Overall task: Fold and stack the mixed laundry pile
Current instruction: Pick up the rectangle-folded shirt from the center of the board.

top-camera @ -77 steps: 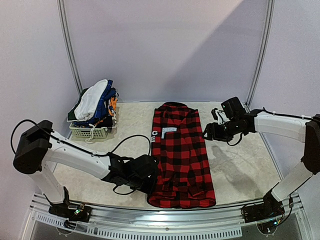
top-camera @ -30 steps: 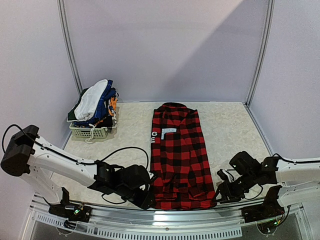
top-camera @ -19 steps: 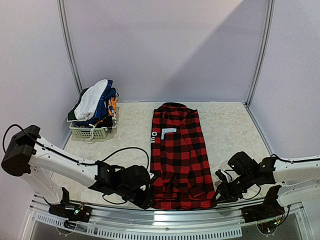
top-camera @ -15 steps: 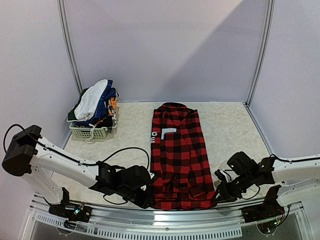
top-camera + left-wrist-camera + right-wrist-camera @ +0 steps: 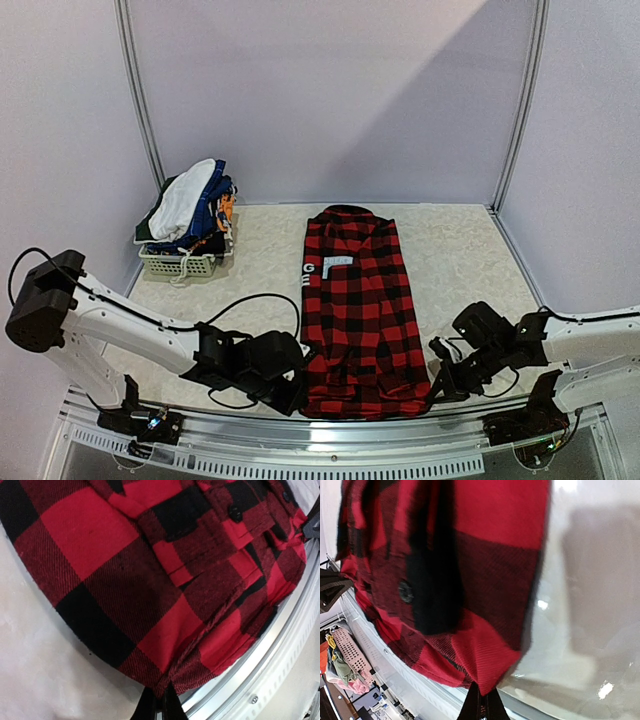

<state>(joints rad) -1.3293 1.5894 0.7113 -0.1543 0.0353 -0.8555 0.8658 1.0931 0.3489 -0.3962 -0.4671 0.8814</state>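
Observation:
The red-and-black plaid shirt (image 5: 358, 310) lies lengthwise down the middle of the table, folded into a long strip, white lettering on its left side. My left gripper (image 5: 297, 403) is shut on the shirt's near left corner (image 5: 167, 682). At the near right corner (image 5: 487, 677) my right gripper (image 5: 433, 397) is shut on the hem. Both pinched corners sit by the table's near metal edge. The rest of the laundry pile (image 5: 190, 212), white and blue cloth on top, is heaped in a basket at the back left.
A small white lattice basket (image 5: 178, 263) holds the heap at the back left. Grey walls close the table at the back and sides. The metal front rail (image 5: 330, 435) runs just under both grippers. A black cable (image 5: 255, 280) loops from the left arm over the table.
Both grippers have closed on the shirt's near corners; a second ago their jaws were partly open there. Earlier still the right arm was up beside the shirt's far right.

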